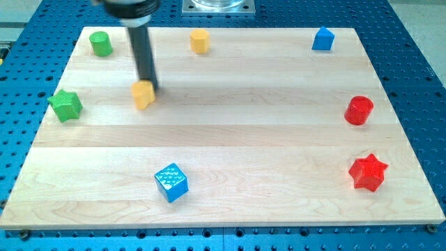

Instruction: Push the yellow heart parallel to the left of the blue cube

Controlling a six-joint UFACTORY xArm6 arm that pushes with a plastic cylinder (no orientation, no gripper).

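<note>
Yellow heart is the small yellow block just below my tip, touching it or almost; exact shape is hard to read at this size. It lies in the upper left part of the board, well apart from blue cube, which is far below the tip and a bit to the view's right, near the bottom edge.

Biggest thing is the board, light wood, lying on a blue table with a grid of holes. Next is the rod, dark and straight, coming down from the view's top, slightly tilted in this view. The tip is at the upper right edge of the yellow heart. The rod has no jaws, so it holds nothing; it only rests against the block's side, as far as I can tell.

Other blocks, approx. by size:
- red star: far to the view's right of the tip, low, near the right edge.
- green star: left of the tip, a bit lower, near the left edge.
- red cylinder: far right, approx. at tip's level.
- blue block, house-like shape: far right and above, at the top edge.
- green cylinder: above-left of the tip.
- 2nd yellow block: above-right of the tip, shape not clear.
</note>
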